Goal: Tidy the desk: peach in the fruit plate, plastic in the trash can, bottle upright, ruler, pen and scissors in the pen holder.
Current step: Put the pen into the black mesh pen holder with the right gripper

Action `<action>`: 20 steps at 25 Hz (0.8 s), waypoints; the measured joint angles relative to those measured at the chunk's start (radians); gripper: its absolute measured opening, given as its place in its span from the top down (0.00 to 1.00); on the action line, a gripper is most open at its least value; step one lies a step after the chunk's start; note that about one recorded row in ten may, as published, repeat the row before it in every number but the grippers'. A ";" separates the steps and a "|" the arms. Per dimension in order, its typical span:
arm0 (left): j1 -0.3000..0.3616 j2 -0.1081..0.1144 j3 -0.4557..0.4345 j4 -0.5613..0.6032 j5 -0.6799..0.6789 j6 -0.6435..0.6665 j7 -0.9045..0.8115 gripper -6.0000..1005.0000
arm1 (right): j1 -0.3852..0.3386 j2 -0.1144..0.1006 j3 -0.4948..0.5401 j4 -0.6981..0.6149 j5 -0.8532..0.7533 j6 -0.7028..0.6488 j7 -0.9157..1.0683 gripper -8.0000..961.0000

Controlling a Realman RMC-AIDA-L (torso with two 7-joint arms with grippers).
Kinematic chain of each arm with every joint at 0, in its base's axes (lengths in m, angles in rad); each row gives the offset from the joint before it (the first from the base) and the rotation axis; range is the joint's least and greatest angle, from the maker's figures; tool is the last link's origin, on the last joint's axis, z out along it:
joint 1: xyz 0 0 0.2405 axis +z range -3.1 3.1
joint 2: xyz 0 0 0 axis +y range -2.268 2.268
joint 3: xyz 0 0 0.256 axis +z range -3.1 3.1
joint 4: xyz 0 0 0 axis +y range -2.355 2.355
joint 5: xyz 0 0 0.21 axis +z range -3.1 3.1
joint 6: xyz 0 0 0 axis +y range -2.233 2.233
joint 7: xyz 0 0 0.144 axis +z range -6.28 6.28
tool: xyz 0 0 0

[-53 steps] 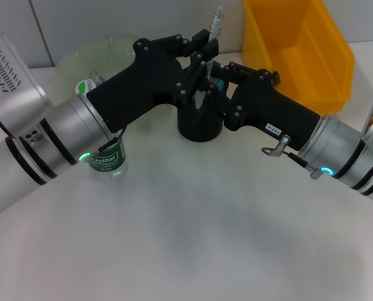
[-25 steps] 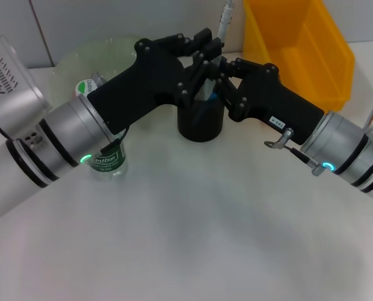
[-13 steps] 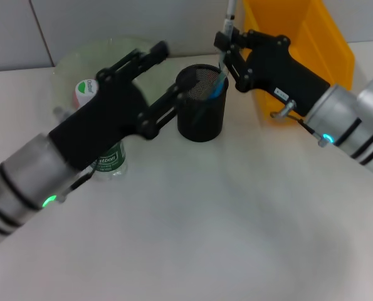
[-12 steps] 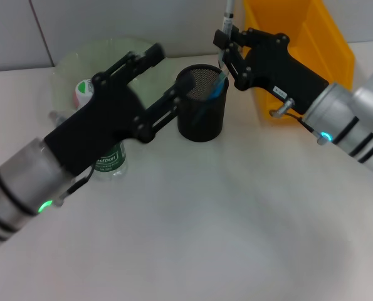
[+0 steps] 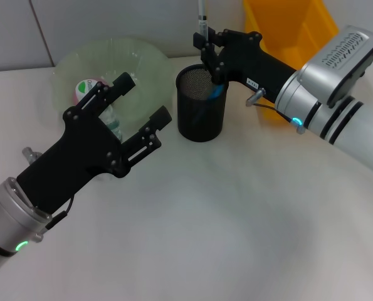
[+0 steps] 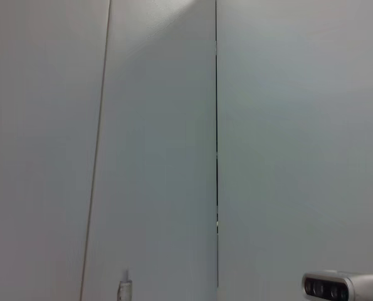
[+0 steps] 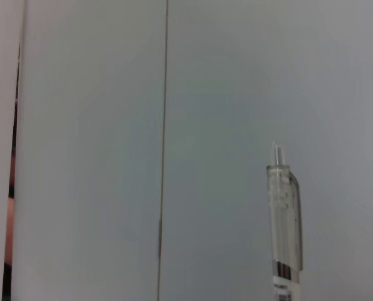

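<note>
White counter (image 5: 224, 219) holds a black pen holder (image 5: 201, 119) near the middle back. Right tool (image 5: 206, 49) is pinched tight on the pen (image 5: 201, 22), standing straight up just over the holder's rim. Left tool (image 5: 142, 103) hangs with fingers wide apart beside the holder, in front of the green fruit plate (image 5: 145, 66).

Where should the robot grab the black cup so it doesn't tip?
Probably across the holder's round wall, low down, coming from its open near side: it stands upright, and the right tool with the pen crowds its rim. The right tool is nearest.
</note>
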 joint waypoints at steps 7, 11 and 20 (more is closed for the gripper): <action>-0.005 0.000 -0.006 -0.017 0.000 0.006 -0.001 0.22 | 0.022 0.000 -0.004 0.019 -0.005 0.056 -0.007 0.83; -0.005 0.000 -0.007 -0.018 0.001 0.011 -0.001 0.22 | 0.025 0.000 -0.004 0.023 -0.006 0.071 -0.011 0.82; -0.002 0.000 -0.009 -0.021 0.001 0.018 -0.002 0.22 | 0.031 0.000 -0.005 0.039 -0.015 0.103 -0.012 0.81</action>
